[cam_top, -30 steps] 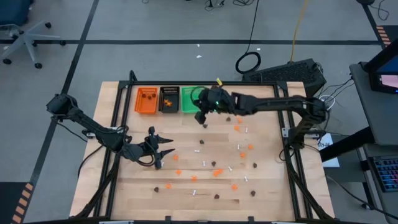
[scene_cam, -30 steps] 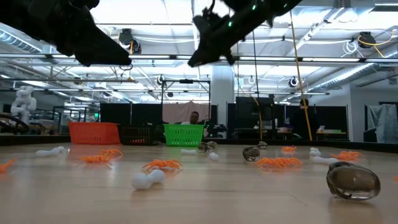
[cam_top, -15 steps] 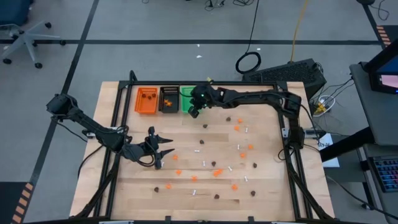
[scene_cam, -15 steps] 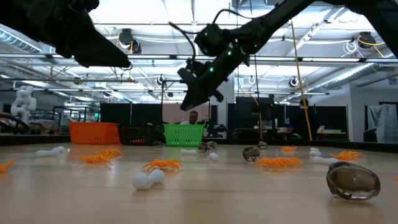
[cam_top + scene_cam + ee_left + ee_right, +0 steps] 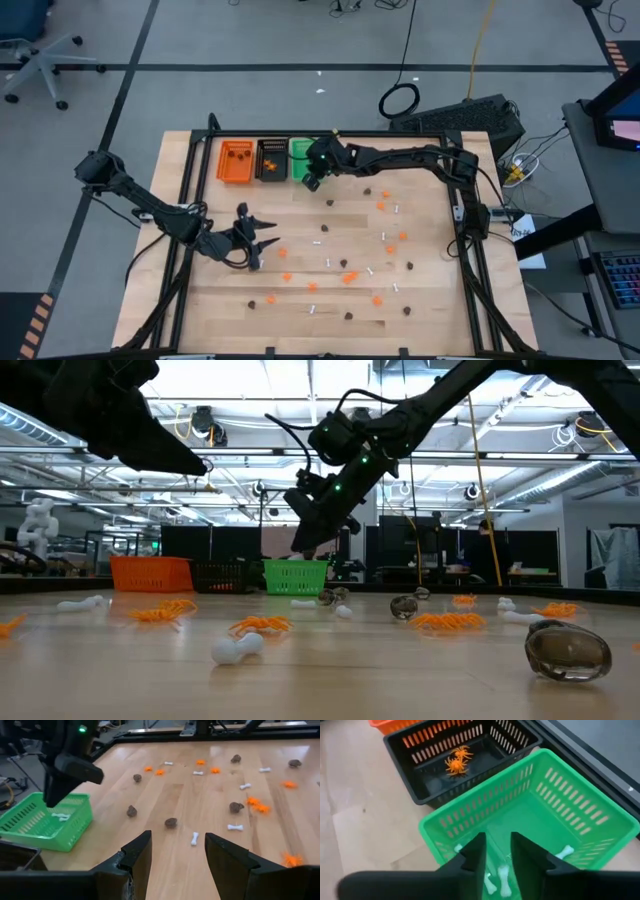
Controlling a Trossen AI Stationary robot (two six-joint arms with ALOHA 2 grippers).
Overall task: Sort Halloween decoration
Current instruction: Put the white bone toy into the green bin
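Right gripper (image 5: 496,851) hangs over the green tray (image 5: 580,820), jaws slightly spread, empty; white bones (image 5: 504,881) lie inside. Left gripper (image 5: 262,240) waits at nine o'clock, jaws spread. Trinkets (image 5: 348,277) scatter the surface (image 5: 430,300).

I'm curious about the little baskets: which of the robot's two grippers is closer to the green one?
The right gripper: it hangs directly above the green basket. The left gripper waits well away, over the table's middle-left.

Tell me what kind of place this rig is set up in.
Probably a robotics lab or workshop: a wooden table on a grey taped floor, bright ceiling strip lights, and a white humanoid figure in the room behind.
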